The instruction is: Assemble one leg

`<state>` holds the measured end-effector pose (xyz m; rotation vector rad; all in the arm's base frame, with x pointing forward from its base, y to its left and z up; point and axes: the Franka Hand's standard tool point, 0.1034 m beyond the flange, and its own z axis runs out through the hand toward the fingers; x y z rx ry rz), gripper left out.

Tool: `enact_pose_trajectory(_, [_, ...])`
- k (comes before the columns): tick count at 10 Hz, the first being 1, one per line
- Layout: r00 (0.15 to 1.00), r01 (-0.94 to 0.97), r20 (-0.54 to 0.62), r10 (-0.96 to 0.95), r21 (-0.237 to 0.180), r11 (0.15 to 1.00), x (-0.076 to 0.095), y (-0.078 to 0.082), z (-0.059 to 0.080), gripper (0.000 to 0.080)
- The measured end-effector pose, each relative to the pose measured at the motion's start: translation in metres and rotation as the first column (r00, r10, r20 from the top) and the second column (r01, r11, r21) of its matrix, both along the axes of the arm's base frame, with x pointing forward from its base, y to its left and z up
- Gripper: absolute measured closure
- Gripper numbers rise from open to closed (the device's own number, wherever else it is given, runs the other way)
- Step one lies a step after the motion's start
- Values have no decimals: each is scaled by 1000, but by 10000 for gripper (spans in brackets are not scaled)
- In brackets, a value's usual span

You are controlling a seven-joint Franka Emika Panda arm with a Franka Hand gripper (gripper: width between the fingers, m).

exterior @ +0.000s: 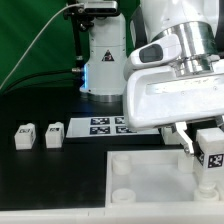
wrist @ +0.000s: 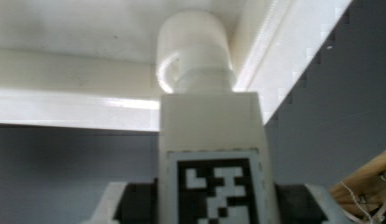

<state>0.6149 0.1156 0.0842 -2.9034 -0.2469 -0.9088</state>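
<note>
1. The leg was up off the counter. The fingers were closed tight on its sides.
2. It hung just over the big white panel, near the corner on the exterior view's right. It did not look pushed into a round hole yet, so I think that job was left to do.
3. One spare leg and another spare leg sat well apart from it, near the marker board. Nothing seemed to block the way.
</note>
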Motion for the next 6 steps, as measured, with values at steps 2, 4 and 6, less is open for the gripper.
enact_pose_trajectory(2, [1000, 2, 0, -2, 0, 1000, 2, -1, -3, 509])
enact_pose_trajectory(4, [1000, 4, 1, -4, -1, 1000, -3, -2, -14, 509])
enact_pose_trajectory(6, [1000, -2, 21, 2, -3, 1000, -9, -3, -17, 509])
